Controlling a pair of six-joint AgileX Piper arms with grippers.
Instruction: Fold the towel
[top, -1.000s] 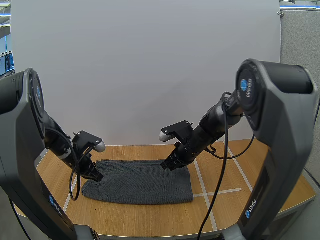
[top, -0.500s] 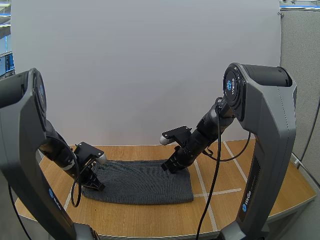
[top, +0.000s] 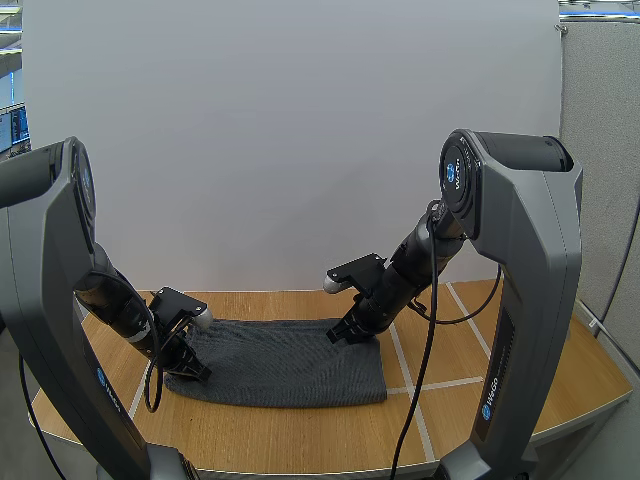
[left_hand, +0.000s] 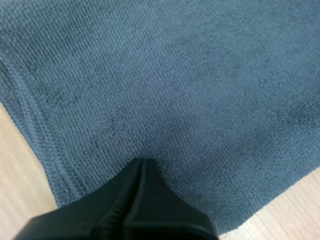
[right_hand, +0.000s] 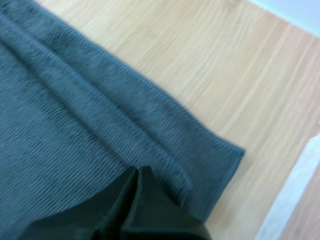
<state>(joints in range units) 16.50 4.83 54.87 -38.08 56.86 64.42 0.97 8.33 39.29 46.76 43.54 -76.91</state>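
Dk grey towel (top: 285, 362) spread on wood surface (top: 300, 432); L gripper (top: 191, 373) at left edge, R gripper (top: 343, 336) at far-right corner.

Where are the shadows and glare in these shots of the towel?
High view: soft even light, no glare on the table or the towel. Left wrist view: the towel is flat, matte and evenly lit. Right wrist view: its folds carry soft dark bands running toward the right gripper.
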